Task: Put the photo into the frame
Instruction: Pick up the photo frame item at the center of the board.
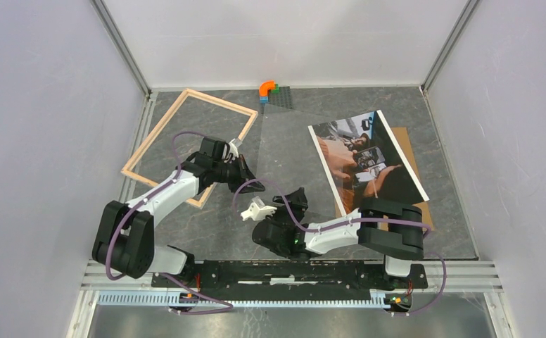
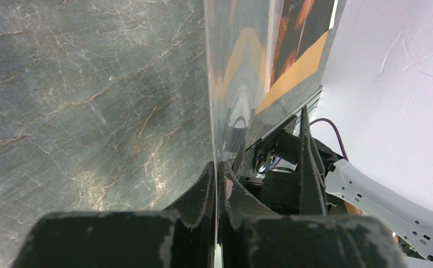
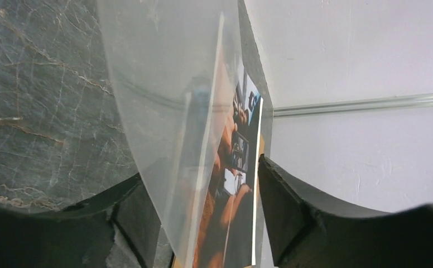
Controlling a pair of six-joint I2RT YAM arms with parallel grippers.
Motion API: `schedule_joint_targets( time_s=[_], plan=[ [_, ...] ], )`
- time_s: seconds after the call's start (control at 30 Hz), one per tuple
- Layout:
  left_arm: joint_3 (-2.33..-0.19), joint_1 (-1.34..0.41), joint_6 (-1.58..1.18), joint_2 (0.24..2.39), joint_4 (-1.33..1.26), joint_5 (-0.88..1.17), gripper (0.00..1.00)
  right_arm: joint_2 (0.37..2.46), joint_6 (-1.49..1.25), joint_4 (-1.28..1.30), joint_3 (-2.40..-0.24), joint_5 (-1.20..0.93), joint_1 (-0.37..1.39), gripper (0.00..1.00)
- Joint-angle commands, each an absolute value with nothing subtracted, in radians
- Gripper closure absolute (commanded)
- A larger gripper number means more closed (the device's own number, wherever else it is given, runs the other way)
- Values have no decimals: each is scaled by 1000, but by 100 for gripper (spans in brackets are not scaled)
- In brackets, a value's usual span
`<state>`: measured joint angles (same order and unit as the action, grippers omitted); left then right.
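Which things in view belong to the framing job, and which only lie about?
Job: photo, frame; probably also clear sheet pinched by left gripper, brown backing board.
Lying about: coloured toy bricks, dark baseplate.

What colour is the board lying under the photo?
The board is plain brown; the top external view shows it best.

Clear sheet (image 1: 284, 137) spans mid-table btw frame (image 1: 221, 102) and photo (image 1: 365, 151), blocking the direct L-R path. L gripper (image 1: 253, 184) pinches its near edge; R gripper (image 1: 300, 197) has fingers spread wide either side of it. L arm (image 1: 172, 186) crosses frame's near rail. Toy blocks (image 1: 269, 88) sit at far edge. Bare tabletop (image 1: 447, 183): inside frame, btw the arms up front, strip right of backing board (image 1: 409, 149).
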<state>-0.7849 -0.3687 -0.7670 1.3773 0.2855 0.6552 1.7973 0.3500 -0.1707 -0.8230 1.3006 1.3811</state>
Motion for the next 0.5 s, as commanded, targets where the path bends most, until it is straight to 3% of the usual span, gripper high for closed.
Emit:
schedule_joint_targets(
  time_s=[0.0,0.13,0.23,0.43,0.47],
  plan=[
    [-821,-369,-797,1336,292,681,90,1816,367,-255,-837,1383,1386,39],
    [-824,-369,-798,1321,303,679,86,1807,394,-303,-816,1395,1385,51],
    [-829,-370,-794,1297,317,671,78,1789,419,-331,-799,1380,1385,66],
    [-911,-366,-678,1201,470,538,34,1733,407,-319,-772,1362,1370,100],
    [-934,-360,-649,1178,509,500,28,1720,391,-303,-767,1362,1367,100]
  ],
)
